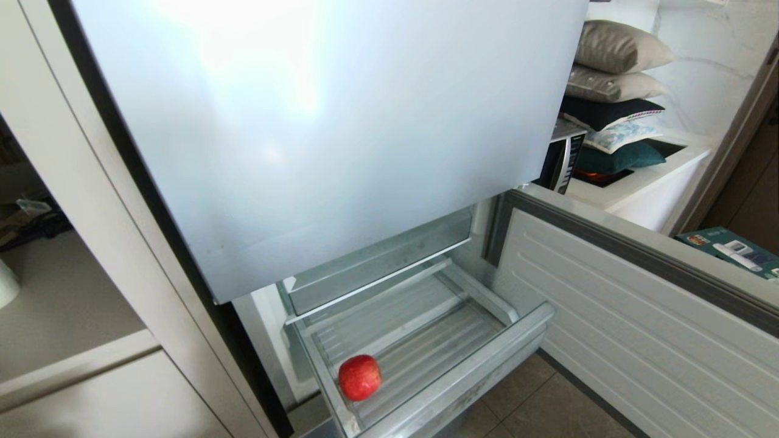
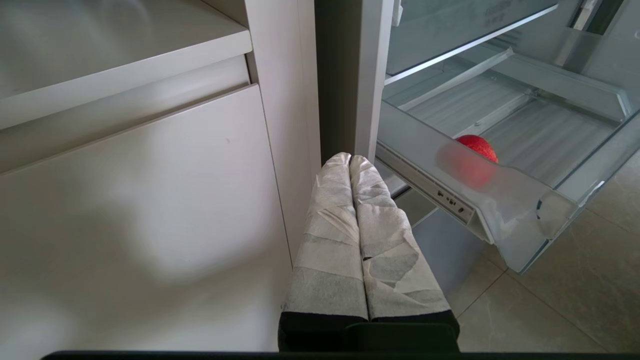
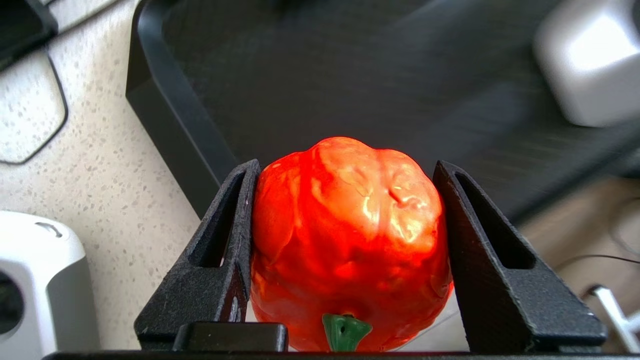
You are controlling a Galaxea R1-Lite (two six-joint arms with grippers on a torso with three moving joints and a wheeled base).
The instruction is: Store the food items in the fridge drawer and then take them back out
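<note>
Pumpkin (image 3: 345,240), the bumpy orange one with a green stem, sits clamped between my right gripper's (image 3: 345,260) two black fingers (image 3: 220,260), which press on its two flanks, spread about as wide as the fruit. Below it I see a black tray (image 3: 165,110) on a speckled counter (image 3: 115,165), off to the side of the fridge and outside the head view. The apple (image 1: 359,377) lies in the near left corner of the fridge drawer (image 1: 462,371), which stands pulled out with its ribbed floor showing under the blue-grey door (image 1: 316,134).

To do this step well, I'd carry the pumpkin level, come in over the drawer's front lip, and lower it onto the ribs to the right of the apple before letting go, so the two don't knock and roll.

My left gripper (image 2: 352,162) hangs low beside the white cabinet (image 2: 150,200), left of the drawer, its taped fingers pressed together and holding nothing.
</note>
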